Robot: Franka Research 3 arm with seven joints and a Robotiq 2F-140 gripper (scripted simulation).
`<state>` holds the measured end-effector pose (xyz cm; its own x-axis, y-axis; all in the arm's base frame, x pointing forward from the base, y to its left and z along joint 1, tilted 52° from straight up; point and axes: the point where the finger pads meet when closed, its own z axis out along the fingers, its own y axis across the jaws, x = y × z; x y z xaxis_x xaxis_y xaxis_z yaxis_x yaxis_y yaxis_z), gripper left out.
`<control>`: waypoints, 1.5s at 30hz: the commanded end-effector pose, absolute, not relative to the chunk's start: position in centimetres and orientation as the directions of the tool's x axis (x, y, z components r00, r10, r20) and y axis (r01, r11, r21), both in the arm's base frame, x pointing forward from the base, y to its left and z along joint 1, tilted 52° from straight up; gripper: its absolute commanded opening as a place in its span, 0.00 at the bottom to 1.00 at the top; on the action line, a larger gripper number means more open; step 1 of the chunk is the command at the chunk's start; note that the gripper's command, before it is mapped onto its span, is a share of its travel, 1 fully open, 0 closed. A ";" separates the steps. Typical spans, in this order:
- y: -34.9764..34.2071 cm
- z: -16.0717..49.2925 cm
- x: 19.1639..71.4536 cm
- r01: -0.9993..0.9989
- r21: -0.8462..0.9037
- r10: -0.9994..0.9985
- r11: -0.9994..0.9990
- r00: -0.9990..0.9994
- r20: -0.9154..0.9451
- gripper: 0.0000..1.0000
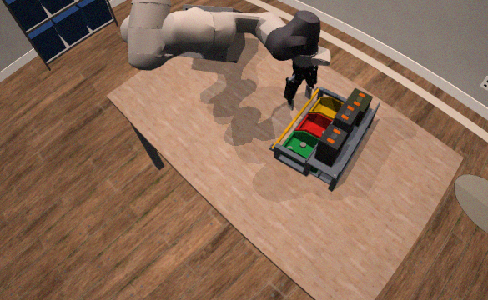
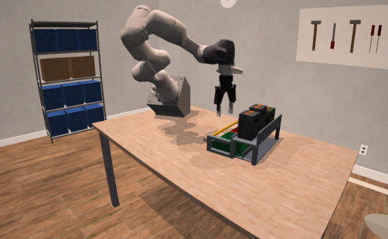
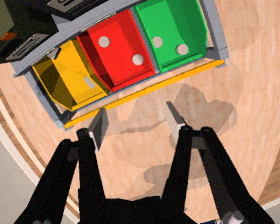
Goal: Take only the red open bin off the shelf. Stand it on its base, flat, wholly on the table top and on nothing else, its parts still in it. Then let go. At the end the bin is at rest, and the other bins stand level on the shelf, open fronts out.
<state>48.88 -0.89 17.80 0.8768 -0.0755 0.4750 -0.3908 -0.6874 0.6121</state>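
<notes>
The red bin stands between the yellow bin and the green bin on the lower front level of the grey shelf. Two pale round parts lie in the red bin. A yellow bar runs along the open fronts. My gripper is open and empty, pointing down, above and in front of the shelf. In the wrist view its fingers are turned slightly relative to the bar.
Dark boxes with orange marks stand on the shelf's upper level, behind the coloured bins. The shelf stands on the wooden table. A rack of blue bins stands away by the wall.
</notes>
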 end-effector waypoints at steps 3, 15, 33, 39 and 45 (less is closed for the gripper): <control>-0.9 17.7 48.9 -0.461 0.575 -0.127 -0.676 0.841 0.526 0.57; -0.9 17.7 48.9 -0.618 0.457 -0.259 -0.639 0.733 0.629 0.57; -0.9 17.7 48.8 -0.752 0.321 -0.382 -0.575 0.595 0.707 0.57; -0.9 17.7 48.9 -0.777 0.288 -0.409 -0.559 0.561 0.719 0.57; -0.9 17.7 48.8 -0.855 0.174 -0.489 -0.488 0.433 0.758 0.57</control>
